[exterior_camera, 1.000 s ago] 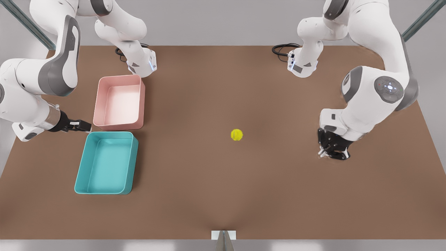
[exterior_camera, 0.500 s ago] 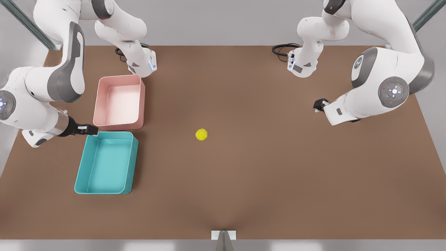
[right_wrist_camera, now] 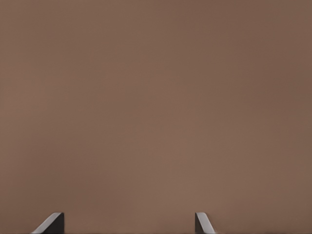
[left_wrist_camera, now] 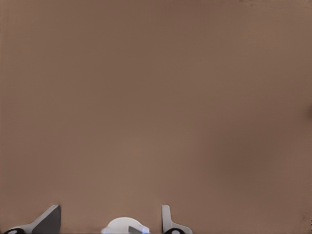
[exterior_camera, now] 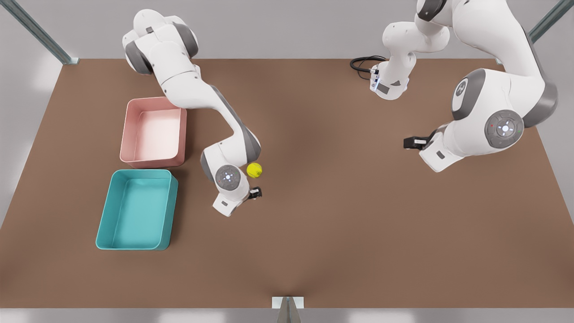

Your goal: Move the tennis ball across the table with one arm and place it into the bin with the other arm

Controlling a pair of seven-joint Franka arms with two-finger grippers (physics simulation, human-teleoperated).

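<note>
The tennis ball (exterior_camera: 254, 170) lies on the brown table (exterior_camera: 358, 246) near its middle, close beside the wrist of the arm on the front view's left. That arm's gripper (exterior_camera: 255, 193) hangs just in front of the ball, holding nothing. The teal bin (exterior_camera: 104, 211) stands at the front view's left, with nothing in it. The other arm's gripper (exterior_camera: 411, 142) hovers far off at the front view's right. In the wrist views, my left gripper (left_wrist_camera: 108, 220) and my right gripper (right_wrist_camera: 126, 223) are both open over bare tabletop.
A pale pink tray (exterior_camera: 184, 130) stands directly behind the teal bin. A black cable (exterior_camera: 363, 63) loops by the arm base at the back right. A small metal bracket (exterior_camera: 287, 303) marks the table's near edge.
The arm on the front view's left swung from beside the bins out to the table's middle, next to the ball. The ball rolled leftward across the table and has nearly stopped. The other arm barely shifted.
</note>
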